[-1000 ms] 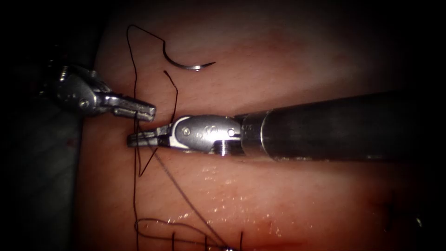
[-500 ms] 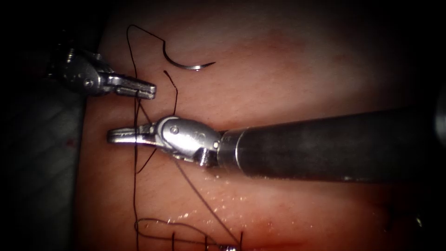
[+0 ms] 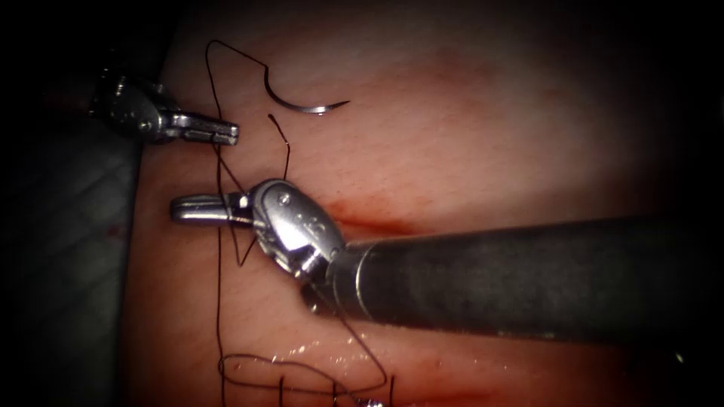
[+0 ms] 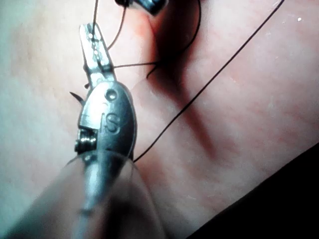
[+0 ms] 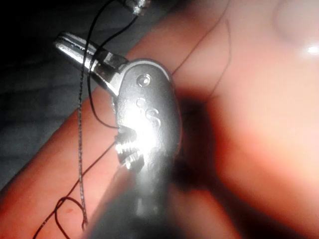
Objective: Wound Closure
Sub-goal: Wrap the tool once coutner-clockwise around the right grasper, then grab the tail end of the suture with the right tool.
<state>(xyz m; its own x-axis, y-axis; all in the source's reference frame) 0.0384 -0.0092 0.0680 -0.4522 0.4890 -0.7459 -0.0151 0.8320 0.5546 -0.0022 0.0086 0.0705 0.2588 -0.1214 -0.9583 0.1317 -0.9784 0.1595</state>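
Observation:
The curved needle [image 3: 302, 103] lies free on the tissue [image 3: 490, 128], above both tools and held by neither. Its dark thread [image 3: 219, 301] loops up from the needle's tail, then runs down toward the stitched cut [image 3: 317, 386]. My left tool [image 3: 228, 136] is shut on this thread at the upper left; its jaws [image 4: 89, 35] grip the strand near their tip. My right tool [image 3: 181, 209] sits just below it, jaws shut on nothing; the thread only crosses near their base [image 5: 67, 45]. A short thread tail [image 3: 280, 139] ends beside the right tool's wrist.
A streak of red fluid [image 3: 369, 224] lies on the tissue above the right tool's shaft [image 3: 528, 275]. A dark cloth [image 3: 68, 286] borders the tissue on the left. Wet glints sit near the cut.
My right tool has moved left and down, its shaft dropping and baring the red streak. My left tool has drawn up and to the left, so the two tools now stand further apart.

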